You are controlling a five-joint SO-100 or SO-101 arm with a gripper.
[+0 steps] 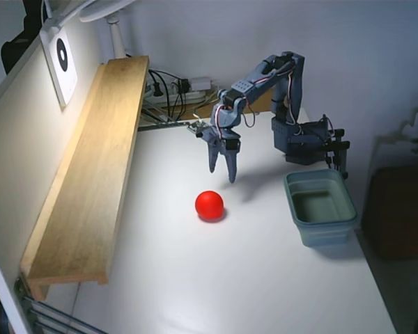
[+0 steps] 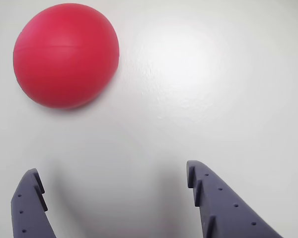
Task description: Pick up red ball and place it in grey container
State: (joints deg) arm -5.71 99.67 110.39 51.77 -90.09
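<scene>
Looking down from the fixed view, we see the hand (image 1: 223, 174) hanging above the white surface (image 1: 216, 278) with its two fingers pointing downward and spread apart, holding nothing. The red ball (image 1: 210, 205) rests on the surface just in front of and slightly left of the fingertips in this view, near them but not touching. In the wrist view we find the ball (image 2: 66, 55) in the upper left corner, while the two dark blue fingers (image 2: 223, 203) rise from the bottom edge, wide apart, with only bare surface (image 2: 198, 89) between them; the ball lies ahead of the left finger and outside the gap. The grey container (image 1: 322, 226) stands on the surface to the right in the fixed view, well apart from the ball, upright with its open top showing, just in front of the arm's base (image 1: 303, 139). A long wooden shelf (image 1: 90, 188) runs along the left side of the surface, beside the wall.
</scene>
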